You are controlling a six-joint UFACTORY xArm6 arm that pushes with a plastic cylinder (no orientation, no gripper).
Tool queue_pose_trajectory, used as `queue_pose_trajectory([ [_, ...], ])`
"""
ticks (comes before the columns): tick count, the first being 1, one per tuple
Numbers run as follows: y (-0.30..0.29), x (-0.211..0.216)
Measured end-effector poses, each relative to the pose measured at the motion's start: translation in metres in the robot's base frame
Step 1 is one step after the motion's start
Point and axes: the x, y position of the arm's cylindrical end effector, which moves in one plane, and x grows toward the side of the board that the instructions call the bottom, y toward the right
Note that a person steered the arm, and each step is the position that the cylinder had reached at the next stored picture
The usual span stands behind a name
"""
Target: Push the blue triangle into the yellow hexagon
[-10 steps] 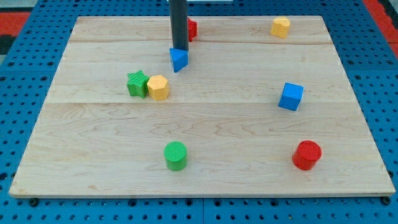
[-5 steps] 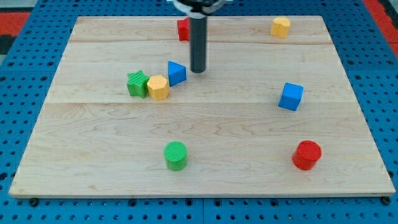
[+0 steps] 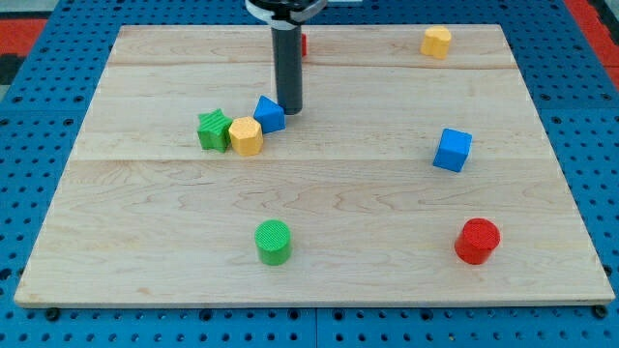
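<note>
The blue triangle (image 3: 269, 114) lies left of the board's middle, touching the upper right side of a yellow hexagon (image 3: 246, 136). A green star (image 3: 214, 130) sits against that hexagon's left side. My tip (image 3: 289, 109) stands just to the right of the blue triangle, at or very near its edge. A yellow heart (image 3: 436, 42) sits at the view's top right.
A red block (image 3: 301, 43) is mostly hidden behind the rod at the top. A blue cube (image 3: 452, 150) is at the right, a red cylinder (image 3: 477, 241) at the bottom right, a green cylinder (image 3: 273, 242) at the bottom centre. The wooden board (image 3: 145, 271) lies on a blue pegboard.
The blue triangle was pushed down and left until it met the yellow hexagon. My tip swung to the triangle's right, then moved left against it.
</note>
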Motion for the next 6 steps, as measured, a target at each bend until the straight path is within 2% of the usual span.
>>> queue_pose_trajectory([
  [4,-0.022,0.000],
  [5,-0.013,-0.008],
  [6,0.017,-0.034],
])
